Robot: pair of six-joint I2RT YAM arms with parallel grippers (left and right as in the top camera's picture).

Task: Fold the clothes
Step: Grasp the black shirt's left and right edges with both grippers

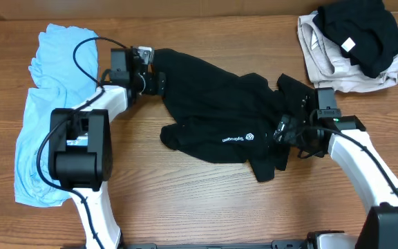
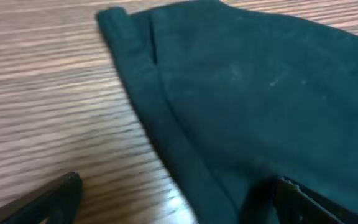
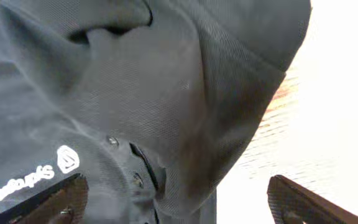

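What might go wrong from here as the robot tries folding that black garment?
The black garment lies bunched, layers overlapping near its buttoned placket; the right jaws, open over it, may pinch several layers and fold creases in.
The left jaws are open at just the hem; a shallow bite might slip off.
The left arm stands over the light blue garment and might drag it.

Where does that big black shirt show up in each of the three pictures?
Overhead: black shirt sprawled across the middle of the wooden table.
Left wrist: fills the right side, hem running diagonally.
Right wrist: fills most of the frame, white logo lower left.
Shared landmark: the wooden table's grain beside the shirt.
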